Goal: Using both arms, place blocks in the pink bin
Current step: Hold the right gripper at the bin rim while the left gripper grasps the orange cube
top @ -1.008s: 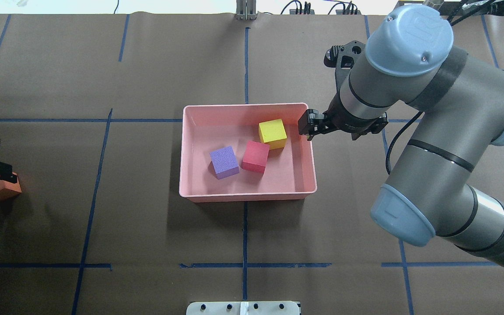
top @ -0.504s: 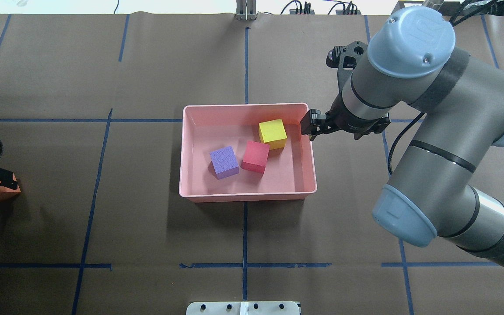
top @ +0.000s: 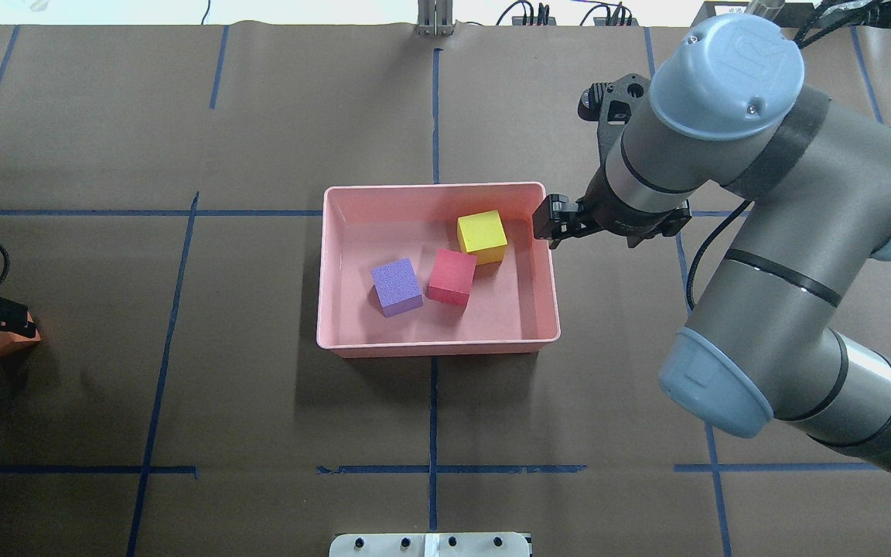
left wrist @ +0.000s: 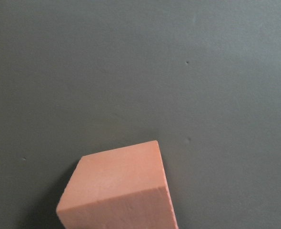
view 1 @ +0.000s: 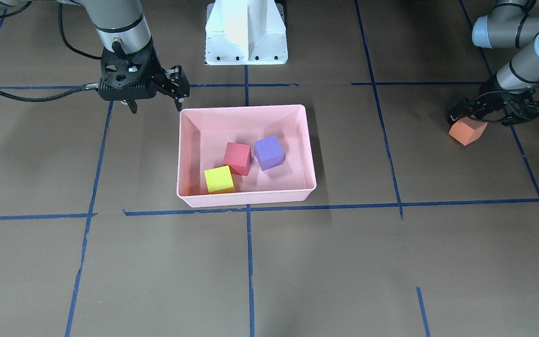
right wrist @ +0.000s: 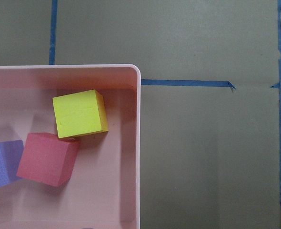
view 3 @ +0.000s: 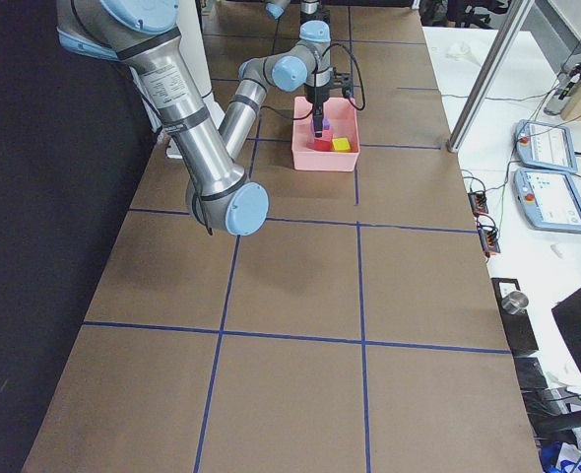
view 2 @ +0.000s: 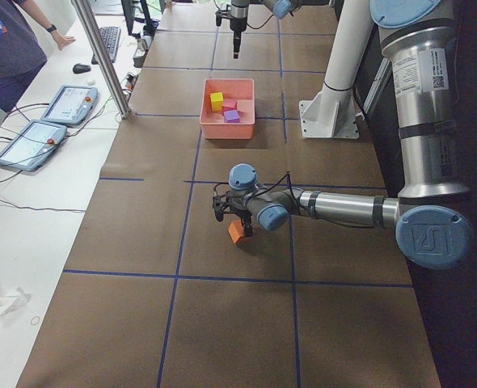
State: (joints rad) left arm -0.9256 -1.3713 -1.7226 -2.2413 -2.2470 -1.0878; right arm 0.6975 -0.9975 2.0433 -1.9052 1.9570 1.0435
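Saw a white printed label [view 2: 437,69] on the near left arm [view 2: 420,121] in the left-side view, its text too small to read. Made out no writing on the cubes or the tray.

Saw the pink bin [top: 326,263] at mid-table, holding three cubes: the yellow-green block [top: 482,234] nearest the right arm's side, the red block [top: 452,276] touching its corner, the purple block [top: 396,286] just beside the red one. Found the orange block [view 1: 467,131] well apart from the bin, far out on the left arm's side, resting on the brown paper.

Found the left gripper [view 1: 494,112] directly over the orange block, fingers down around its top; appeared open, the cube not held. Found the right gripper [view 1: 156,100] outside the bin, just beside its rim at the yellow-green corner, fingers spread apart and holding nothing.

Noted also blue tape lines [top: 433,410] gridding the table, the white pedestal base [view 1: 246,32] behind the bin, black cables [view 1: 21,96] trailing from the right wrist, two tablets [view 2: 52,121] on the white side bench, and an operator [view 2: 8,40] standing there.
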